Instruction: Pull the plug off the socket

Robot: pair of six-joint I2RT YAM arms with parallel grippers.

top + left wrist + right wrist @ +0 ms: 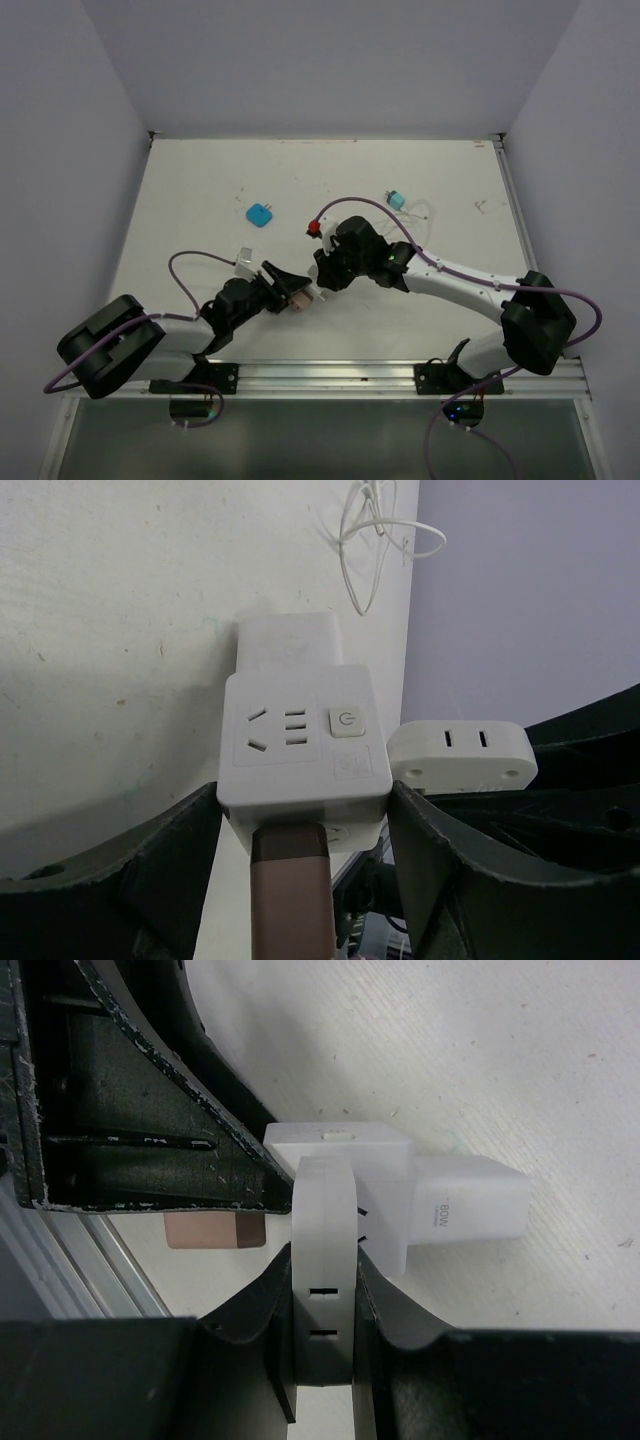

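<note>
My left gripper (303,820) holds the socket (300,740), a white cube with dark slots and a power button, its fingers pressing on the cube's two sides. A brown plug (290,900) sticks out of the cube's near face, and a white charger block (288,643) sits on its far face. My right gripper (323,1310) is shut on the plug (323,1260), a flat white one with two slots. This plug stands a narrow gap off the socket (345,1145), and two dark slots of the socket show beside the plug. From above, both grippers meet at the socket (303,294) near the table's front middle.
A blue square piece (260,215) and a teal piece (396,200) lie farther back on the white table (200,190). A small clear piece (243,258) sits on top of my left gripper's wrist. A thin white wire loop (375,530) lies beyond the socket. Grey walls enclose the table.
</note>
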